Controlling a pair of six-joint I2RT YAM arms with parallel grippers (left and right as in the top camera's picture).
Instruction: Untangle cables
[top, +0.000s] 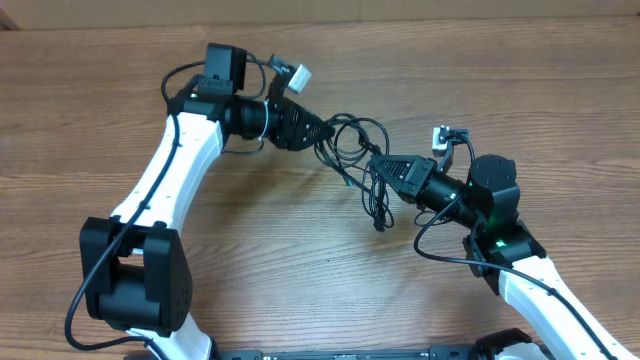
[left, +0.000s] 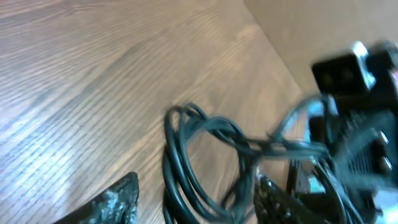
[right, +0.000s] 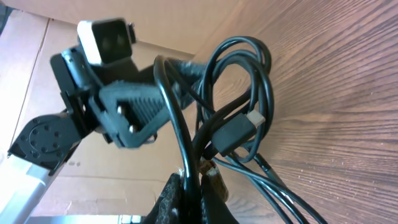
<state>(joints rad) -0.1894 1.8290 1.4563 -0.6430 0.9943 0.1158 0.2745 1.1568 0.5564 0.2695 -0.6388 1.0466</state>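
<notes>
Nearest, the right arm (top: 455, 190) pinches the tangled cables (top: 352, 150) in closed jaws over the desk (top: 500, 80). Beyond, the left arm (top: 250, 115) holds its jaws spread around a loop. Pulling apart now could tighten the knot.

- We see a bunch of thin black cables (top: 352, 142) looped together over the wood-grain table (top: 300, 285), between the two grippers.
- The left gripper (top: 322, 135) reaches in from the upper left, its tip at the bunch's edge; we cannot tell how its jaws stand.
- The right gripper (top: 375, 167) comes from the lower right, tapered shut into the bunch.
- One of the cables trails toward the view's bottom edge.
</notes>
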